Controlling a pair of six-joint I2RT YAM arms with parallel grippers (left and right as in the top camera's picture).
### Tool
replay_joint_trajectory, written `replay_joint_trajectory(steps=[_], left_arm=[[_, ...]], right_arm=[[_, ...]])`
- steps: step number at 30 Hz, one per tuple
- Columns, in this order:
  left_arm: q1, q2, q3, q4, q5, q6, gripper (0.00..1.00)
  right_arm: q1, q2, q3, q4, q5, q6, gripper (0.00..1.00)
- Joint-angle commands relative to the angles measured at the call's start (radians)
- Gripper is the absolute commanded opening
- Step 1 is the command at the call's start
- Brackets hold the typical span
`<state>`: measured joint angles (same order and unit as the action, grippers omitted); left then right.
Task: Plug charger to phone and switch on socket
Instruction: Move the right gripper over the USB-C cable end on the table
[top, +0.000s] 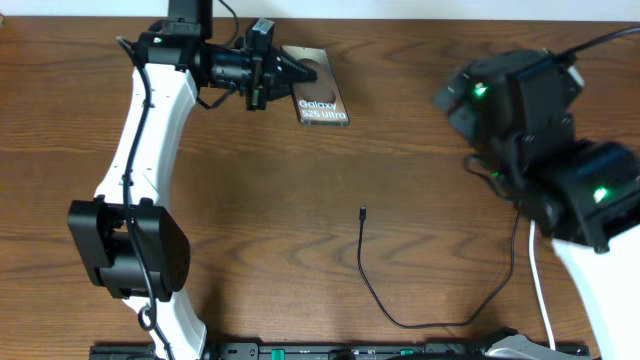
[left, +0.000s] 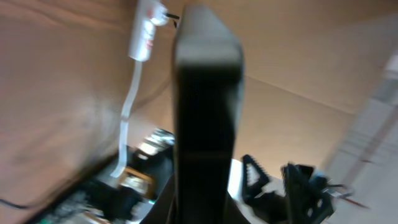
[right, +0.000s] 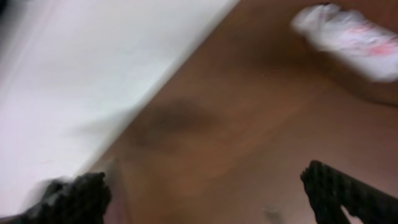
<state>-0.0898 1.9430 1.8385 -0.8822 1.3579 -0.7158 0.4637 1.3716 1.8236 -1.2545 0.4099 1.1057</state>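
The phone (top: 322, 98) is seen at far side of table (top: 250, 200), left tool (top: 298, 72) at its end.
Left tool is shut; charger (top: 362, 240) tip is laid mid-table, well apart from phone; right tool (right: 211, 199) is spread wide nr socket (right: 348, 34).

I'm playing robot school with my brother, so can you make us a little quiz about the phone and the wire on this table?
1. True or false: the charger is plugged into the phone.
2. Which end effector is at the phone? A) left B) right
3. Fill in: the socket is coloured ____.

Key:
1. False. The charger's tip lies on the table, apart from the phone.
2. A, the left end effector.
3. White, with small red marks.
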Motion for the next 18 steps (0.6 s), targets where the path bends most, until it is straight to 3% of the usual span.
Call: replay_joint_trajectory(steps=[1,7,14,16,18], left_arm=[[-0.042,-0.011,0.011,-0.015,-0.154,0.181,0.07],[-0.089,-0.018,0.011,-0.015,-0.272,0.27,0.07],[-0.09,-0.097,0.011,-0.018,-0.335,0.384,0.07],[-0.089,-0.13,0.011,-0.009,-0.304,0.375,0.07],[-0.076,-0.163,0.011,0.024,-0.145,0.356,0.07]], right_arm=[[-0.137,0.021,-0.003,-0.067,-0.082,-0.216,0.99],[-0.278,0.041,-0.061,-0.076,-0.26,-0.458,0.99],[-0.32,0.043,-0.226,-0.046,-0.317,-0.502,0.99],[-0.319,0.043,-0.284,-0.016,-0.33,-0.501,0.99],[-0.319,0.043,-0.363,0.037,-0.38,-0.501,0.99]])
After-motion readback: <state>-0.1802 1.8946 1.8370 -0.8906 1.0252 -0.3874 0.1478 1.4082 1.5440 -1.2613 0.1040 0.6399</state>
